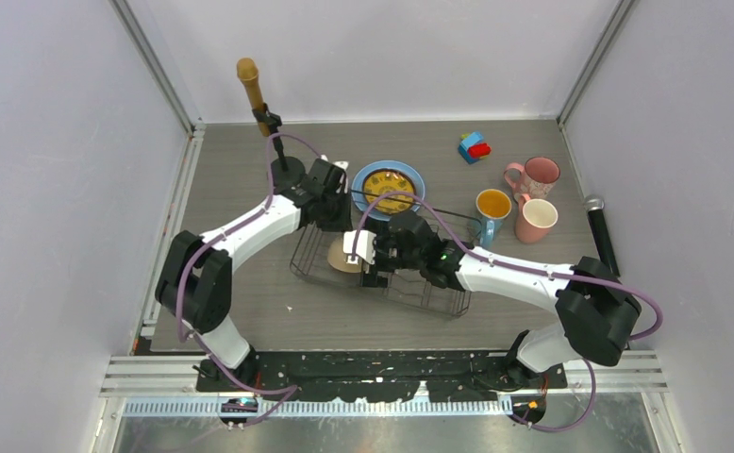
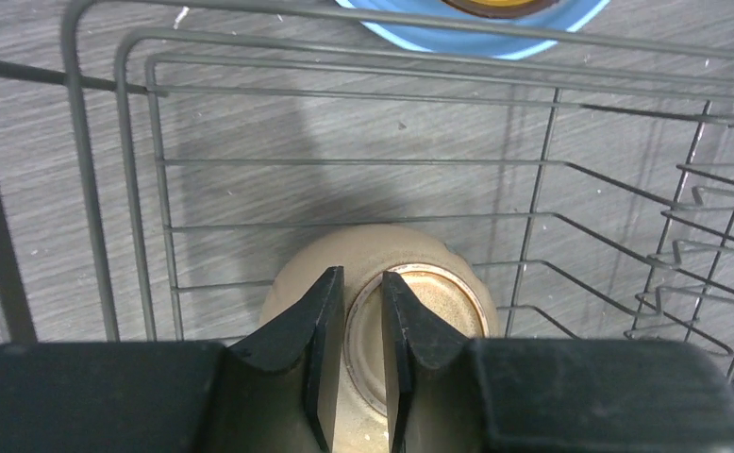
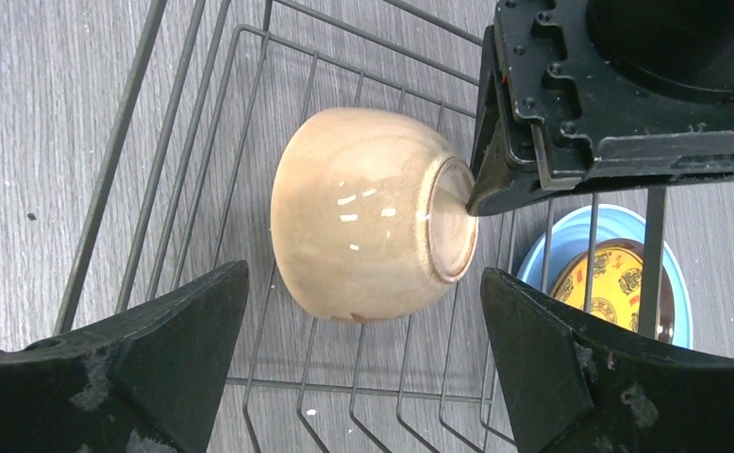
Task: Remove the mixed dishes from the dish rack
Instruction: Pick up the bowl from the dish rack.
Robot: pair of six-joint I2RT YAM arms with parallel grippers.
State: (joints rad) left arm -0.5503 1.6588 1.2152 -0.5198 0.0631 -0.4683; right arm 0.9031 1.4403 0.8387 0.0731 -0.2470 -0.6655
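Observation:
The beige bowl [image 1: 342, 255] lies on its side inside the dark wire dish rack [image 1: 439, 294], at its left end. In the left wrist view my left gripper [image 2: 363, 283] is closed to a narrow gap with the edge of the bowl's [image 2: 382, 250] foot ring between its fingers. In the right wrist view the bowl [image 3: 358, 212] lies just beyond my right gripper [image 3: 363, 363], which is wide open and empty, and a left fingertip [image 3: 481, 193] touches the bowl's foot. The yellow plate [image 1: 389, 189] sits on the light-blue plate [image 1: 412, 173] behind the rack. The blue mug [image 1: 492, 209], speckled pink mug [image 1: 536, 176] and plain pink mug [image 1: 536, 220] stand to its right.
The rack's upright plate dividers [image 2: 703, 226] fill its right part. A black stand with a brown microphone [image 1: 253, 90] is at the back left. A red-blue toy block [image 1: 474, 146] lies at the back right. A black microphone [image 1: 601, 231] lies along the right edge.

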